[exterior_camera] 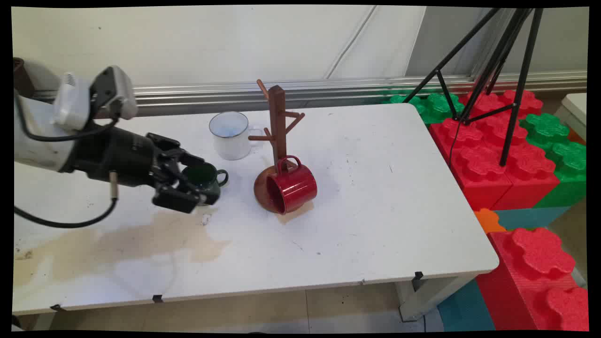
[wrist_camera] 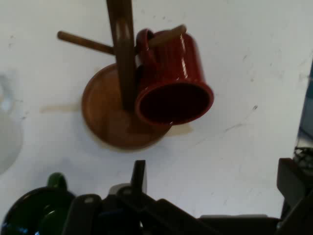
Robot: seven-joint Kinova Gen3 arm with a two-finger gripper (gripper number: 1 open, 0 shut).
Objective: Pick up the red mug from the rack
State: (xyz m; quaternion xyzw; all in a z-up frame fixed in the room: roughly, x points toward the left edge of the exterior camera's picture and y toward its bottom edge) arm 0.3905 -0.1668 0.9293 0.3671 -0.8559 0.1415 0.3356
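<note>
**Gripper open at the green mug; red mug hanging on a low peg of the tree**

The gripper (exterior_camera: 195, 183) sits low over the left half of the white table (exterior_camera: 375, 211), reaching in from the left. The fingers are spread wide and hold nothing. In the hand view one fingertip (wrist_camera: 139, 176) stands near the middle and the other at the right edge, with bare table between them.

The green mug (exterior_camera: 206, 178) stands upright with its handle pointing right. In the main view it appears to sit at the fingers. In the hand view the green mug (wrist_camera: 34, 213) lies outside the left finger, close to the linkage. Contact cannot be made out.

The wooden mug tree (exterior_camera: 278, 117) stands upright to the right of the green mug, and all its upper pegs are bare. The red mug (exterior_camera: 292, 188) hangs by its handle from a low peg above the tree's round base, mouth facing forward and left. In the hand view a peg crosses the handle of the red mug (wrist_camera: 173, 78).

The white mug (exterior_camera: 230, 136) stands upright behind, just left of the tree. The arm's brownish shadow spreads over the table in front of the gripper.
</note>
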